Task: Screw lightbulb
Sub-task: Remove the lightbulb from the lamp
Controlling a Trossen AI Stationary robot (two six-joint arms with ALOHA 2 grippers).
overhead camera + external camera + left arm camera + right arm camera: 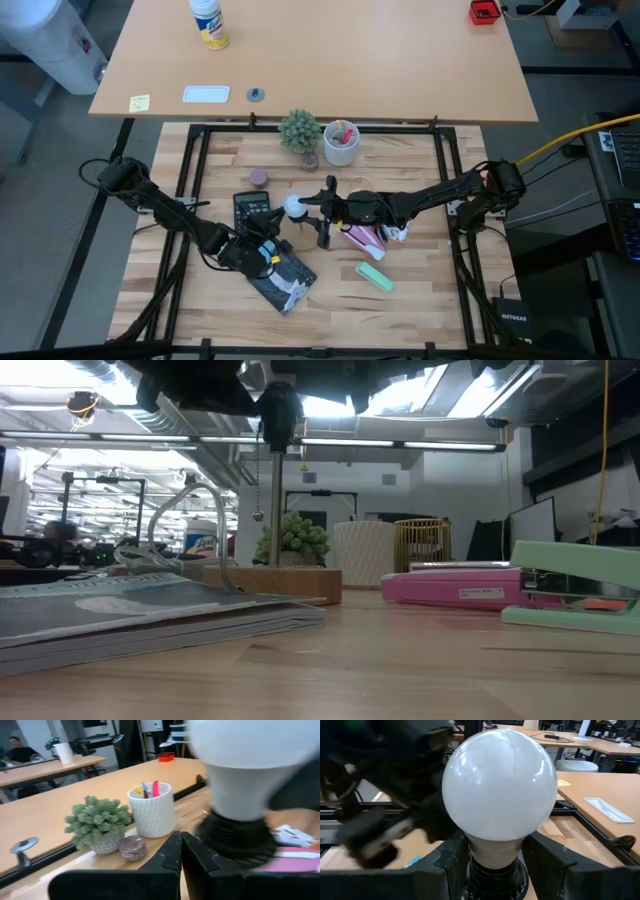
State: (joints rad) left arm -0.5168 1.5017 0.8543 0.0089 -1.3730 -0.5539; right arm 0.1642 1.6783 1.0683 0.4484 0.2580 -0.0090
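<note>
1. The lightbulb [499, 785] stands with its long axis upright, its white globe above and its neck going down into a black socket [492, 875]. In the high view the lightbulb [295, 208] sits near mid-table, just in front of the small potted plant [299, 130].
2. The right gripper [492, 862] has a finger on each side of the bulb's neck; the jaws look closed around it, though firm contact is hard to confirm.
3. The right arm [420, 200] reaches in level from the side away from the black calculator [252, 212], so it is the arm placed to turn the bulb.
4. The left gripper [181, 855] has its fingers pressed together, holding nothing, just beside the socket [235, 837].
5. Beyond the bulb stands the white pen cup [151, 810].
</note>
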